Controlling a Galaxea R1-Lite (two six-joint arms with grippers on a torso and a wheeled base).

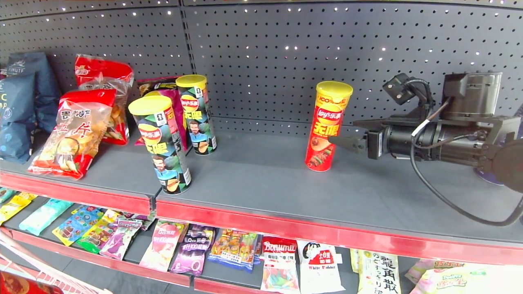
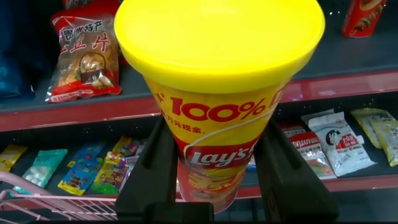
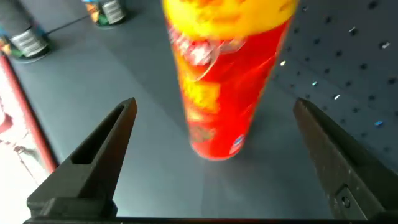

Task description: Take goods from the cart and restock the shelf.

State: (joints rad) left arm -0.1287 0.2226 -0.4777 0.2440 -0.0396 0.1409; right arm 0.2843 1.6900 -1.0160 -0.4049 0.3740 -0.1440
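The left jaws are closed on a yellow can (image 2: 217, 124), their 2 black fingers (image 2: 155, 168) pressed against opposite sides of its body below the wide yellow lid, so the can stands upright in the grip in front of the shelving, with the pink wire rim of the cart (image 2: 37, 193) low beside it. The right jaws are spread wide with nothing in them: in the right wrist view their 2 dark fingers (image 3: 93, 162) sit either side of a red can (image 3: 224, 93) and neither touches it, while in the head view one finger tip lies just beside that can's lower half. The red can (image 1: 327, 126) stands upright with its yellow lid on the grey upper shelf (image 1: 286, 183), close to the perforated pegboard (image 1: 286, 61) behind it, and the right arm (image 1: 441, 130) stretches level above the shelf from the robot's right. Well apart to the left, 2 green cans stand upright on the same shelf, one near the front edge (image 1: 161, 147) and one farther back (image 1: 198, 114). Left of them lean red snack bags (image 1: 69, 134), with blue bags (image 1: 20, 106) at the far left end. On the lower shelf (image 1: 122, 265), a row of flat packets (image 1: 233, 245) lies side by side
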